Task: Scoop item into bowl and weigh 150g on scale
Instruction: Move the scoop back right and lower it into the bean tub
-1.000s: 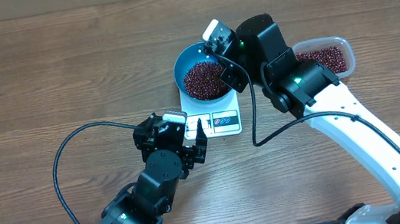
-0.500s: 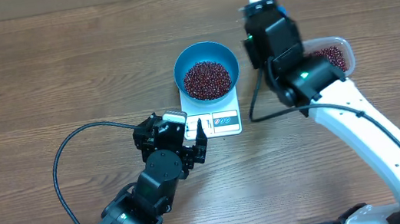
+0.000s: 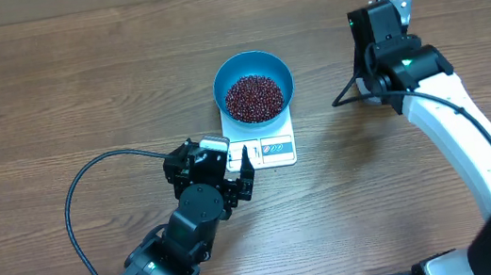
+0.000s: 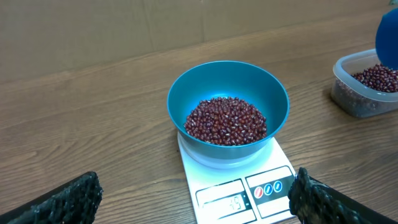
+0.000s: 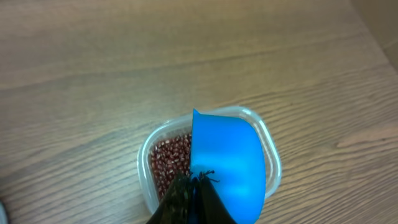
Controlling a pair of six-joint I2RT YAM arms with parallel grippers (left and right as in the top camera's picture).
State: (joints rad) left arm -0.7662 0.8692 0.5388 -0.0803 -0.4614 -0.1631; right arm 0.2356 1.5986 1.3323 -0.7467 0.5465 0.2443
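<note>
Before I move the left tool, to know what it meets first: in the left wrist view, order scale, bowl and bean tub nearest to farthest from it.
1. scale, straight ahead, centre foreground.
2. bowl, standing on the scale, just behind its display.
3. tub, far right, well beyond both.

The bench [image 3: 77,84] is of brown wood, and its grain runs from left to right. A white scale [image 3: 271,148] stands on it near the middle. A clear tub [image 4: 351,102] stands on the bench well to the right of the scale, apart from it. A black cable [image 3: 68,216] loops over the wood at the front left; if it touches the bench, I cannot tell.
</note>
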